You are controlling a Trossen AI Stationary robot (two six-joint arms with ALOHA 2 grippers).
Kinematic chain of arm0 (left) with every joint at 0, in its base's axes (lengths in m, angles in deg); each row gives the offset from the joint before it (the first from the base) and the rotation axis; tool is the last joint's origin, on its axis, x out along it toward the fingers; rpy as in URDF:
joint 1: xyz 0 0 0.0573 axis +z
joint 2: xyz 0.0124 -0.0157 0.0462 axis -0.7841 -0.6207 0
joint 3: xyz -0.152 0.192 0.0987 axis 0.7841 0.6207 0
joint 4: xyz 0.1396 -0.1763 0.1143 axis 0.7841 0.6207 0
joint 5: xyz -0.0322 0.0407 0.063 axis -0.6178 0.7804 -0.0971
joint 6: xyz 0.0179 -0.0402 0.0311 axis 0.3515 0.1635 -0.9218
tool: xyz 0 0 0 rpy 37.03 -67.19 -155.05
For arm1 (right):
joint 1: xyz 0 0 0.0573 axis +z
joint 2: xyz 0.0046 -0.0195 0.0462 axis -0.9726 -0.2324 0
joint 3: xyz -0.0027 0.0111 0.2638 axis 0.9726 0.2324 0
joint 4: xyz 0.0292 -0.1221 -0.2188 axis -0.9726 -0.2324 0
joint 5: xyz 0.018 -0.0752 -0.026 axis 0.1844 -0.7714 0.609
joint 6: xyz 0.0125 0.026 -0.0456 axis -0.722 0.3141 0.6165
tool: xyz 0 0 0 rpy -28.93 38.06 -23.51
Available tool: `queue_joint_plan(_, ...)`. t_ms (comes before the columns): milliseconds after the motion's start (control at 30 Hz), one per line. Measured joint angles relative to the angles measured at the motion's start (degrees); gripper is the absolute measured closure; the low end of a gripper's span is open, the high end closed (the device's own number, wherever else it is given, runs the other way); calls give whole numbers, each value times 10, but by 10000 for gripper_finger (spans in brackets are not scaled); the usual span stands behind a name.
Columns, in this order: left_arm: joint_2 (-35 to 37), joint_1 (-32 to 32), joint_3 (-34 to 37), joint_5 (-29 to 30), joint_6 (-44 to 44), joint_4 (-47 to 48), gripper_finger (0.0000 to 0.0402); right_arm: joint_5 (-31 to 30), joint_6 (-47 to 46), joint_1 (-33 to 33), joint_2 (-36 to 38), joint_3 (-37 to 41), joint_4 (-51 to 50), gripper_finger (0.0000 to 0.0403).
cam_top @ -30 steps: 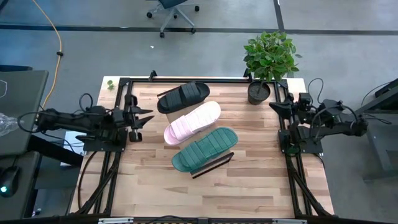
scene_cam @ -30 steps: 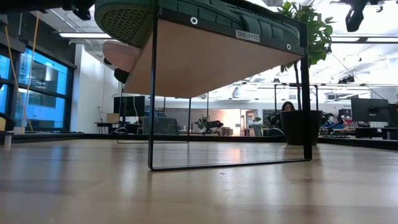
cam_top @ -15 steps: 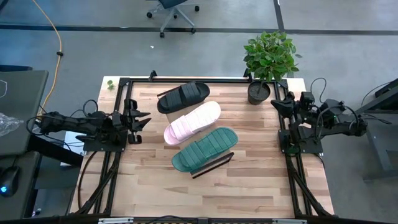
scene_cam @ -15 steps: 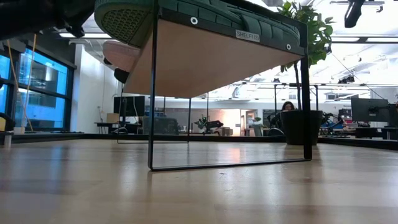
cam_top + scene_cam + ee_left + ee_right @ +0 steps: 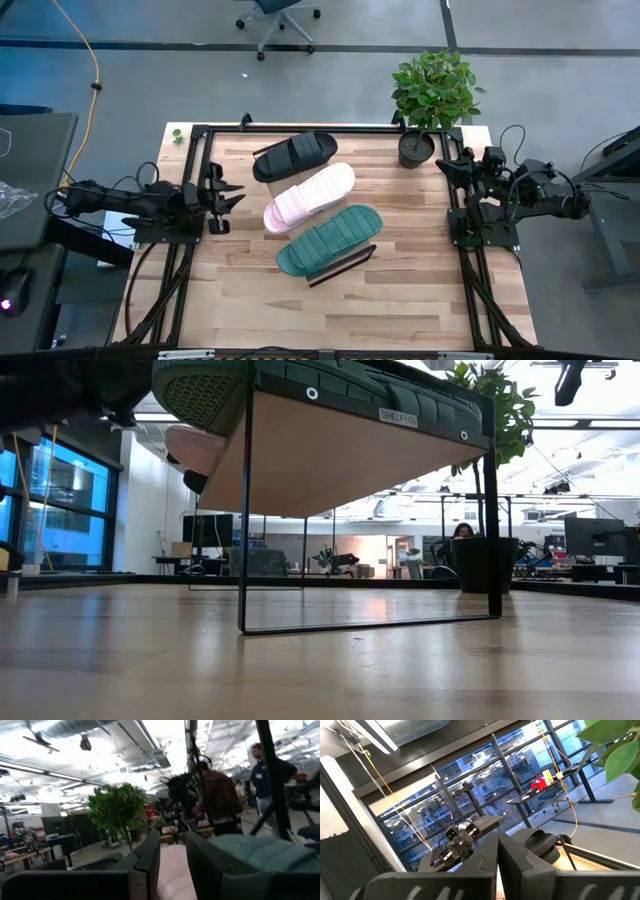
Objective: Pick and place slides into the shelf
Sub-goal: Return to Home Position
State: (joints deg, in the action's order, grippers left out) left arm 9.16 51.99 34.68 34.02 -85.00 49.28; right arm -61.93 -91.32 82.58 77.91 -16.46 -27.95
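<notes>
Plainly, the shelf [image 5: 340, 460] carries all 3 slides, so the placing looks done. What remains, as I judge it, is for both arms to settle at rest.

From above, the shelf stands slantwise in the middle of the table [image 5: 400, 300], raised on thin dark rails. The slides lie across its board side by side: the black slide [image 5: 295, 155] at the far end, the pink slide [image 5: 310, 196] in the middle, the green slide [image 5: 328, 240] at the near end. Neighbours lie close together; whether they touch I cannot tell. That parallel packing is likely what lets 3 fit on 1 board. In the low view the green slide's rounded end sits right at the board's corner, yet nothing looks ready to slip off.

The left tool [image 5: 232, 194] sits at the table's left edge, pointing toward the shelf and holding nothing. Its wrist view shows its fingers [image 5: 147, 865] narrowly parted, with the pink slide showing through the gap. The right tool [image 5: 447, 165] sits at the right edge, just beside the potted plant [image 5: 416, 148], its fingers [image 5: 482, 862] pressed together on nothing. Both tools are well apart from the shelf, which keeps them clear of the load.
</notes>
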Motion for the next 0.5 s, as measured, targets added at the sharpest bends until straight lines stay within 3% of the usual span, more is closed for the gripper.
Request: queue_joint_plan(500,4,0,0,-49,69,180,318,0,1,0,0,0,0,403)
